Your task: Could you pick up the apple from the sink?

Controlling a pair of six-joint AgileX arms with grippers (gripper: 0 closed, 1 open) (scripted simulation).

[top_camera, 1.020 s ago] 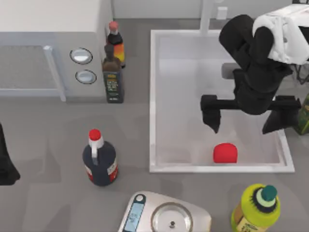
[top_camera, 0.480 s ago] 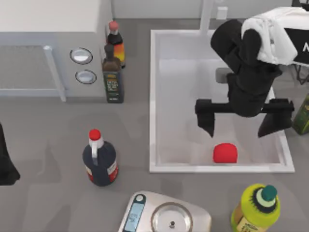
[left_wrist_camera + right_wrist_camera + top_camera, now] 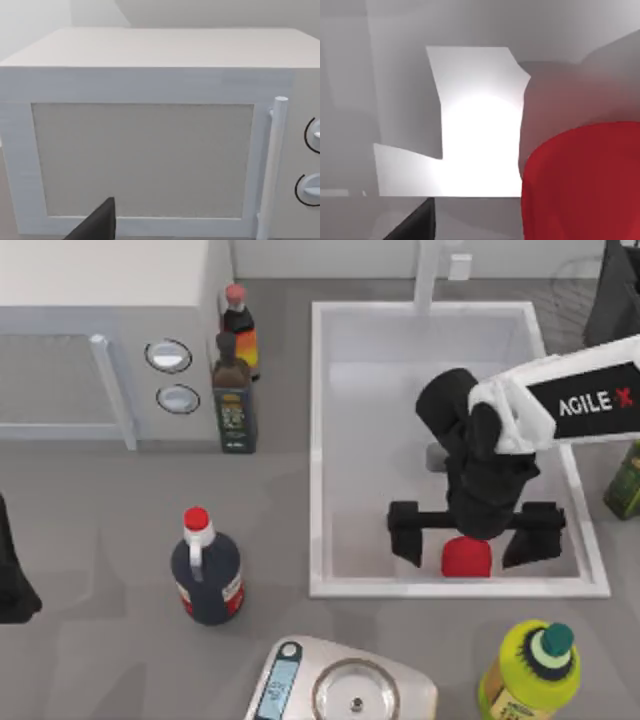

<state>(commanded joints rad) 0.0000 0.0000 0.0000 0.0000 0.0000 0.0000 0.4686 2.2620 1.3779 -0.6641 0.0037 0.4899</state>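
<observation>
The apple (image 3: 466,559) sits in the sink (image 3: 318,440), by the rim farthest from the faucet. The right gripper (image 3: 474,538), wide open and empty, straddles it. It looks light, rigid and smooth; grip its rounded sides

Even, soft light fell across the table (image 3: 120,530); the right arm (image 3: 575,405) cast a faint shadow in the sink (image 3: 318,440), where glare showed white.
</observation>
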